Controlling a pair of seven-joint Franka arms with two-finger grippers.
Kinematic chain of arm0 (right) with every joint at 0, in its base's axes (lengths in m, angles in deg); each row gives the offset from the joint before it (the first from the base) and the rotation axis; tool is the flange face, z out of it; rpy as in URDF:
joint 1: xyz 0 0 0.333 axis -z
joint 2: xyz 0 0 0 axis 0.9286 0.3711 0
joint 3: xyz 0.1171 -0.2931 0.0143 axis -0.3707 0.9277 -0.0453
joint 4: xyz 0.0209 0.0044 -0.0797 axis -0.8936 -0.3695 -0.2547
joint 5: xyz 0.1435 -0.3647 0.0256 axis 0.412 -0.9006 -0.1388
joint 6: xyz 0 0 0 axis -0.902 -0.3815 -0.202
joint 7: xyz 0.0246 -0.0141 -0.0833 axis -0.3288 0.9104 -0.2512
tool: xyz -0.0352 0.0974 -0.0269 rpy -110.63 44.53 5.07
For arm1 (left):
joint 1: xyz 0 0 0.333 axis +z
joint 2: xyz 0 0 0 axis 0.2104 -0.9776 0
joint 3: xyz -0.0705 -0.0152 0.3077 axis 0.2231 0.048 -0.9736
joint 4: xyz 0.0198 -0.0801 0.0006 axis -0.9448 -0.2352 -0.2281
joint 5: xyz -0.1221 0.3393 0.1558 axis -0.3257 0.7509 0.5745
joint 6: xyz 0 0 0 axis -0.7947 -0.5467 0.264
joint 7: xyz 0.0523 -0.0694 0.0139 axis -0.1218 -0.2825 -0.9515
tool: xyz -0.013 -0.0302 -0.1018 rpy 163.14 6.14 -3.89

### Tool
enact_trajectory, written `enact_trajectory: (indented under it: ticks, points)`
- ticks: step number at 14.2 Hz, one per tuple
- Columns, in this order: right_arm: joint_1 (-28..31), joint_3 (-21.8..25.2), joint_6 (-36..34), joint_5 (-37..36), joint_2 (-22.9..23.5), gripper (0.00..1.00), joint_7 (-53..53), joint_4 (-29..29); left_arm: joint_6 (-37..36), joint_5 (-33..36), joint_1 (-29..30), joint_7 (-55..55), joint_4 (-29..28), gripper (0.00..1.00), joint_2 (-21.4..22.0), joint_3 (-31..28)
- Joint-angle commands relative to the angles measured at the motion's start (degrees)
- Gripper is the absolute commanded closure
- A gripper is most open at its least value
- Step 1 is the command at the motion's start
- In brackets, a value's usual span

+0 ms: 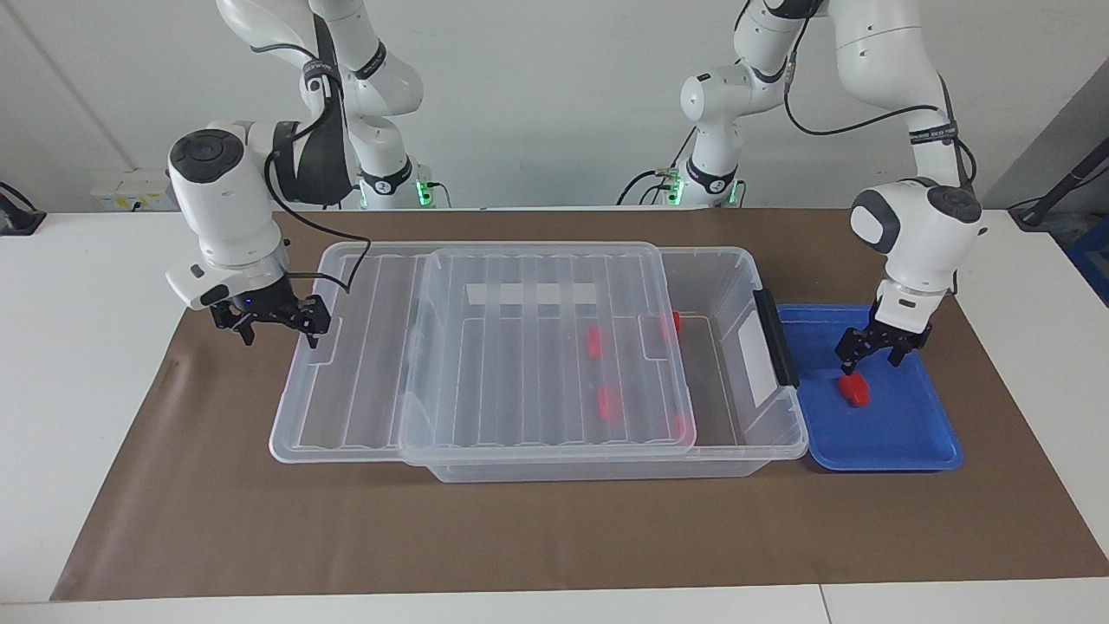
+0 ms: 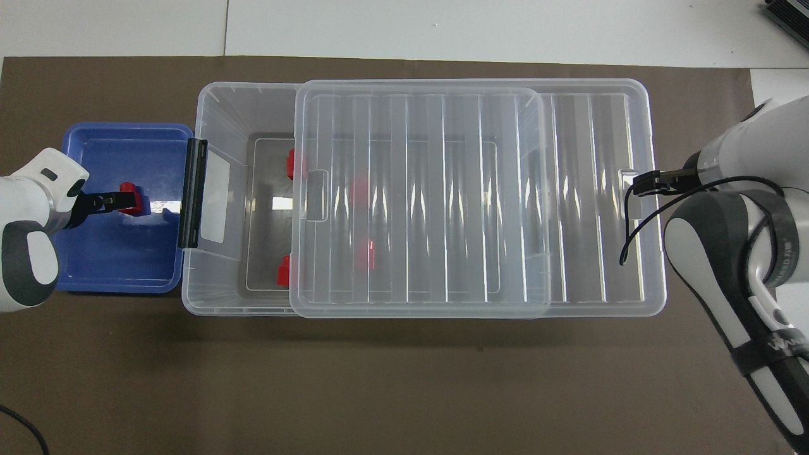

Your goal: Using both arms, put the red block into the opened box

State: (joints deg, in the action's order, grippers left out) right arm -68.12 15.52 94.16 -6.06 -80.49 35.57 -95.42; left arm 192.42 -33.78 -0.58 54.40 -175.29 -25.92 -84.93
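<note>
Hovering low over the blue tray (image 1: 892, 464), the left claw (image 1: 866, 362) has its fingers spread and points down at the red block (image 1: 855, 390), which lies on the tray floor right under the fingertips. Whether the tips touch the block I cannot tell.

Seen from overhead, the tray sits at nine o'clock of the box (image 1: 723, 260), its edge just beside the box's black handle (image 1: 775, 338). The ribbed clear lid (image 1: 537, 364) rests on top of the box but lies shifted toward three o'clock, overhanging the end toward the right arm and leaving the handle end uncovered.

At the lid's three o'clock end in that same view, the right claw (image 1: 279, 329) is down at the rim with its fingers spread wide, one fingertip at the notch in the lid's edge; it pinches nothing.

Four more red blocks (image 1: 609, 400) lie on the box floor, two under the lid and two at its edge. Box and tray stand on a brown mat (image 1: 520, 537) over the white surface (image 1: 87, 364).
</note>
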Motion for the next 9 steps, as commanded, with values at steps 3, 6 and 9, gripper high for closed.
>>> enact_trajectory:
  ticks: [3,6,9]
  points:
    - [2.27,0.04,-0.98,-1.53,-0.58,0.00,-1.50,0.18,4.43,0.63,-1.37,-1.07,-0.39,0.00,-2.73,-0.48]
    - [3.15,0.04,-0.98,-1.53,-0.76,0.00,-1.50,0.18,5.67,0.63,-1.37,-0.98,-0.39,0.00,-3.53,-0.48]
    - [3.94,0.04,-1.07,-1.53,-0.76,0.00,-1.50,0.18,5.76,0.63,-1.37,-0.98,-0.48,0.07,-3.79,-0.56]
